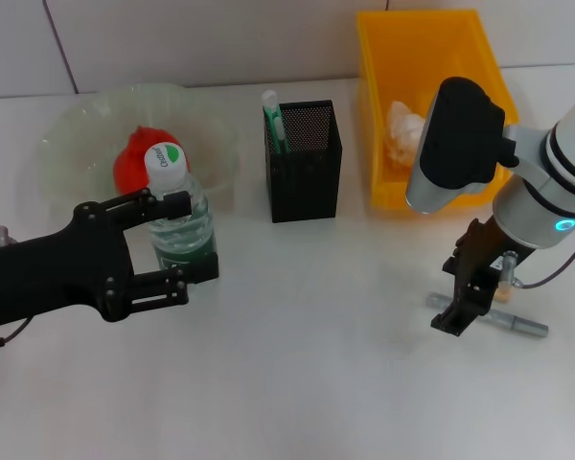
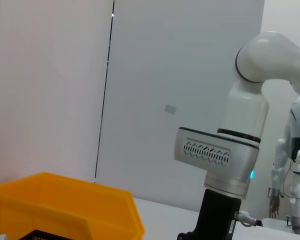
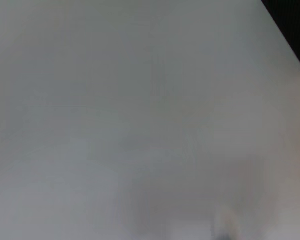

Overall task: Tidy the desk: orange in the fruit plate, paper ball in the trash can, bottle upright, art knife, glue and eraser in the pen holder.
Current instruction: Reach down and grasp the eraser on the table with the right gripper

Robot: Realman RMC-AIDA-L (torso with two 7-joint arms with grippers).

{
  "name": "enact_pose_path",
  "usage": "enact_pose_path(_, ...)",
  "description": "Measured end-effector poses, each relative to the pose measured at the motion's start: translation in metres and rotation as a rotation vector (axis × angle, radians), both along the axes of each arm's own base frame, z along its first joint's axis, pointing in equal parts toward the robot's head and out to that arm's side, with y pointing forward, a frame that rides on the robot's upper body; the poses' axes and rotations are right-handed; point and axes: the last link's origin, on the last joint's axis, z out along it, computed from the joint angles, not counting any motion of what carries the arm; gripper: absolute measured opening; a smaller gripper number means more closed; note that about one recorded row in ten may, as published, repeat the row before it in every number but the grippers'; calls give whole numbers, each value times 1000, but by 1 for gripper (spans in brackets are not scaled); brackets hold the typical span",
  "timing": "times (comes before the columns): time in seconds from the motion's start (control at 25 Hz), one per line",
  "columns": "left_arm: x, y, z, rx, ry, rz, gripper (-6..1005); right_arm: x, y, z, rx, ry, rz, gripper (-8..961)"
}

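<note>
The bottle (image 1: pixel 184 230) stands upright in front of the fruit plate (image 1: pixel 77 125), and my left gripper (image 1: pixel 184 238) is shut on it from the left, one finger on each side. The orange (image 1: pixel 132 165) lies in the plate. The glue (image 1: pixel 272 119) sticks out of the black mesh pen holder (image 1: pixel 305 163). The paper ball (image 1: pixel 403 130) rests in the yellow trash can (image 1: pixel 431 57). My right gripper (image 1: pixel 457 321) is down near the table, open just above the left end of the grey art knife (image 1: pixel 514 325). A small beige eraser (image 1: pixel 504 290) lies just behind the knife.
The left wrist view looks across at my right arm (image 2: pixel 225 165) and a corner of the yellow trash can (image 2: pixel 65 205). The right wrist view shows the white table (image 3: pixel 115 125) from close up and the corner of a black object.
</note>
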Motion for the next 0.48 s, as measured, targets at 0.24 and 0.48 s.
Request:
enact_pose_path(0.24,0,0,1,1,-1,4,806,-9,-5,10,7,11,12,795)
enact_pose_path(0.48,1,1,1,0,-1,1,806,-8,-10,24,46,20,13,794)
